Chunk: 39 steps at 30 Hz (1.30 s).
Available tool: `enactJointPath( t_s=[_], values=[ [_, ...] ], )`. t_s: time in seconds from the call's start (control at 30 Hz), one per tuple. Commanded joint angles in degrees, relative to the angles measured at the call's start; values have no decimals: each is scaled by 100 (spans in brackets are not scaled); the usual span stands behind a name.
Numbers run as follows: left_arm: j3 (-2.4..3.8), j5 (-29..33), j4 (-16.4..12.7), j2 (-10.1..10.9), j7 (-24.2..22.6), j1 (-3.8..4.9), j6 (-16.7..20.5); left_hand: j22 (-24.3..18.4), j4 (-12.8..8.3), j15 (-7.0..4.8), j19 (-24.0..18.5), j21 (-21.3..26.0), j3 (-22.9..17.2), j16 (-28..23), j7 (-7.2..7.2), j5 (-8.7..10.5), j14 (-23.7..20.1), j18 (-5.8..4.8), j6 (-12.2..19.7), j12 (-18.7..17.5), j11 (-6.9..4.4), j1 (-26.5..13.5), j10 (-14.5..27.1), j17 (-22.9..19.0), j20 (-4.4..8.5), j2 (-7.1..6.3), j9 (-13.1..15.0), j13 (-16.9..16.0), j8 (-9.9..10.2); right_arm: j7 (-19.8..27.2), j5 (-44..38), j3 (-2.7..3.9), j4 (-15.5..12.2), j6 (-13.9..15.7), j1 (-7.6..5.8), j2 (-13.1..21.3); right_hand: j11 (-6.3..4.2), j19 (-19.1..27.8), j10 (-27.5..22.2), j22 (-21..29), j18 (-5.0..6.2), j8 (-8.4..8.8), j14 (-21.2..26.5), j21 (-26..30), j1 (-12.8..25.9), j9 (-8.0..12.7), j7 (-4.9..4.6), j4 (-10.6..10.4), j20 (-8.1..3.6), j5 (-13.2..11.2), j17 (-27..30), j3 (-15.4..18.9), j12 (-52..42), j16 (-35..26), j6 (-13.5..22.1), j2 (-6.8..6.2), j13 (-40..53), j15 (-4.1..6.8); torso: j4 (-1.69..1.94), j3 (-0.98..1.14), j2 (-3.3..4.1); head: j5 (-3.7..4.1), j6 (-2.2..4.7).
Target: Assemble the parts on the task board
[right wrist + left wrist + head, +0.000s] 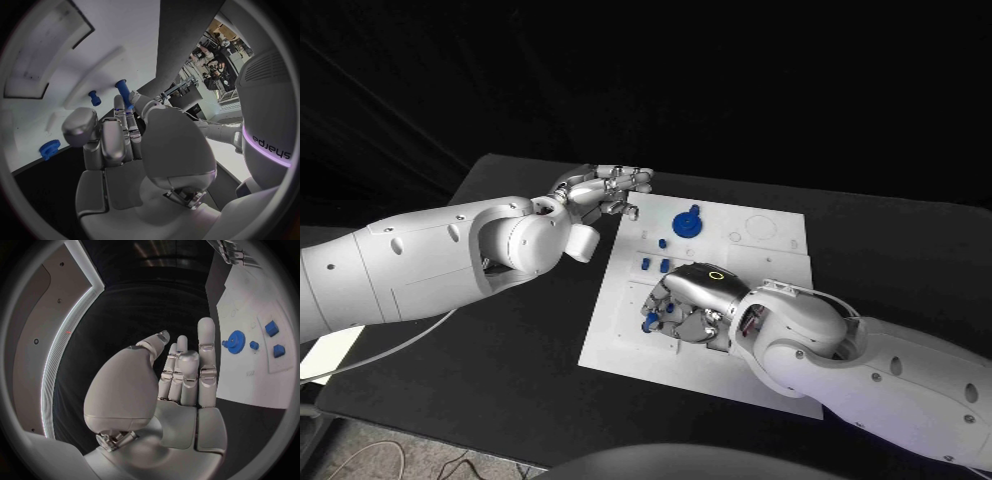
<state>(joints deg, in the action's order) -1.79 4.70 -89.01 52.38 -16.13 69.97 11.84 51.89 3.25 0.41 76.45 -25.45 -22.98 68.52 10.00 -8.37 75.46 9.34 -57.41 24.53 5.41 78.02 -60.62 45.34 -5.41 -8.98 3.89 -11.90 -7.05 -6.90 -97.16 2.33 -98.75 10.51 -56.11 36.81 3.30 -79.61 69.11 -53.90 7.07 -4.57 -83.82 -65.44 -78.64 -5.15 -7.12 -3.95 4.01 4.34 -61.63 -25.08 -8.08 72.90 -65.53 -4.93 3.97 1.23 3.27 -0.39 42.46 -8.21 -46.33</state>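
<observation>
The white task board point(733, 360) lies mid-table. My right hand point(692, 300) rests low over the board's left part, thumb and a finger pinching a blue peg point(123, 91) that sticks out past the fingertips point(119, 102); the same peg point(651, 320) shows by the hand in the head view. A second small blue peg point(94, 97) stands beside it. A blue gear point(687, 223) sits near the board's far edge, with small blue pieces point(653, 264) below it. My left hand point(603, 190) hovers off the board's far left corner, fingers extended, holding nothing point(181, 375).
A rectangular recess point(44, 50) and pale circular outlines point(762, 228) mark the board's surface. From the left wrist, the gear point(237, 337) and two blue blocks point(275, 340) lie on the board beyond the fingers. Black table point(516, 340) surrounds the board.
</observation>
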Motion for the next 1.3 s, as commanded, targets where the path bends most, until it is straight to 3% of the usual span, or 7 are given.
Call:
enactJointPath(
  t_s=[0.03,0.43,0.53,0.67,0.8,1.07,1.3],
  values=[
    [3,-18,-3,-17,-21,1,-123,-7,-37,1,-18,20,-6,-7,8,-21,-47,91,35,15,-7,36,47,-7,-38,16,-1,-10,-22,35,-131,-3,26,-87,19,-32,10,-39,27,-6,-17,-16,-185,-17,20,-6,-6,5,-8,30,-8,-29,39,19,-24,-32,2,32,3,0,1,-1,-11],
    [3,-18,-13,-5,-16,2,-125,-7,-37,1,-18,20,-6,-7,8,-21,-47,91,35,15,-7,36,47,-7,-38,16,-1,-10,-22,-47,-247,-24,67,-265,28,-77,15,-32,28,10,-14,-11,-182,-6,24,-7,-11,14,-6,28,4,-28,51,13,-21,-52,3,30,-6,0,-5,-23,-31],
    [3,-18,-18,-4,-14,2,-127,-7,-37,1,-18,20,-6,-7,8,-21,-47,91,35,15,-7,36,47,-7,-38,16,-1,-10,-22,-60,-294,-39,81,-222,29,-98,39,-11,-14,47,-9,26,-170,22,71,6,-39,10,4,24,38,-6,101,-9,34,-115,-4,11,-3,-1,-5,-18,-26],
    [3,-18,-22,2,-11,2,-123,-12,-38,3,-20,27,-4,-12,10,-21,-59,93,47,53,-5,28,72,-32,-43,22,0,-18,-37,-37,-315,-52,98,-96,29,-111,138,40,-234,127,-4,110,-146,86,202,70,-151,-27,58,75,87,69,242,-44,297,-273,-22,-70,-3,-2,-4,-16,-21],
    [3,-18,-26,9,-3,2,-122,-12,-38,4,-20,28,-4,-12,11,-21,-60,93,48,57,-5,28,75,-35,-43,23,0,-19,-38,8,-324,-63,112,110,30,-105,208,193,-590,435,58,105,-99,325,381,143,-189,-91,135,116,187,398,305,-114,797,-464,-12,-130,-1,-4,-7,-10,-22],
    [3,-18,-30,20,10,3,-128,-12,-38,4,-20,28,-4,-12,11,-21,-60,93,48,57,-5,28,75,-35,-43,23,0,-19,-38,101,-320,-69,76,558,37,-49,196,275,-821,629,96,100,-49,482,349,132,-179,-108,141,40,326,721,216,-224,1040,-414,2,-122,-2,2,-9,-6,-8],
    [3,-18,-25,28,18,2,-137,-12,-38,4,-20,28,-4,-12,11,-21,-60,93,48,57,-5,28,75,-35,-43,23,0,-19,-38,346,-111,-36,-239,1217,60,289,188,244,-819,610,93,71,-73,465,274,108,-168,-109,134,196,314,893,58,-215,964,-355,22,-118,-6,5,-14,27,28]
  ],
)
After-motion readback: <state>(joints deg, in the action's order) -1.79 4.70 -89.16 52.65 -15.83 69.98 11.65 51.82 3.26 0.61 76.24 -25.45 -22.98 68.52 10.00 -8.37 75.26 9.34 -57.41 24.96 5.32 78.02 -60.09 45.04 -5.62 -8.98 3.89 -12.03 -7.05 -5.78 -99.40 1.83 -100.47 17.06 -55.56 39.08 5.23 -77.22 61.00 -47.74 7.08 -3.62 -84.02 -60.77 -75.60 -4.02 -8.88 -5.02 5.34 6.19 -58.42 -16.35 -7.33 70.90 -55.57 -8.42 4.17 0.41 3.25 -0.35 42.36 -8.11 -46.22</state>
